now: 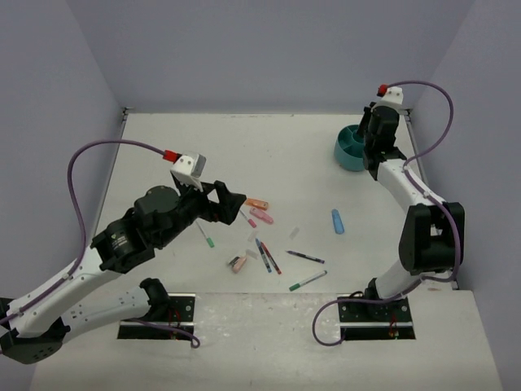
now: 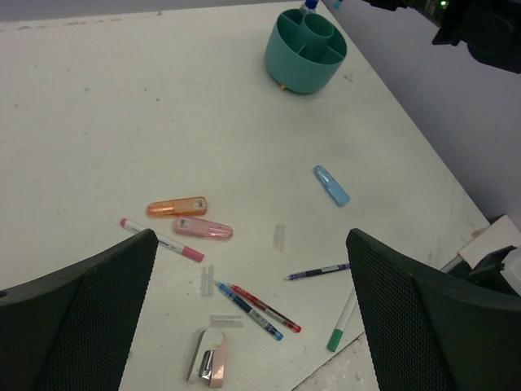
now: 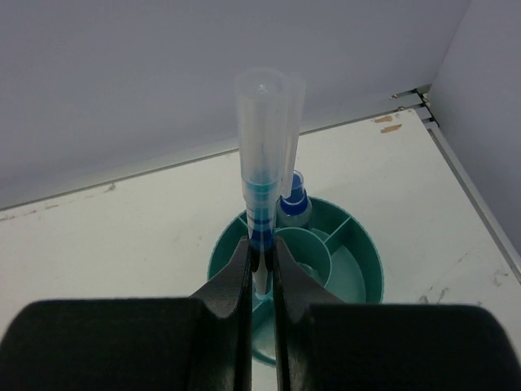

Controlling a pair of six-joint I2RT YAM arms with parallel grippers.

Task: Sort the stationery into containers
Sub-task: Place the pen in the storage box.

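Your right gripper (image 3: 260, 248) pinches a clear-capped, blue-banded pen (image 3: 262, 147) upright over the teal, divided organizer (image 3: 373, 273); your left gripper (image 2: 251, 244) stands wide.

This is a robotics lab work cell; a plain white table (image 1: 163, 155) is boxed in by bare lavender-grey boards, a left panel (image 1: 49, 81), a far panel (image 1: 269, 49) and a right panel (image 1: 488, 98); the left arm (image 1: 122, 236) and the right arm (image 1: 407, 187) rise from black base plates (image 1: 183, 309) screwed to the near edge; purple cables (image 1: 106, 145) loop to white camera modules (image 1: 189, 167) at the wrists; loose pens (image 1: 270, 258) and highlighters (image 1: 257, 204) lie mid-table as test props; a teal desk organizer (image 1: 348, 151) stands far right.
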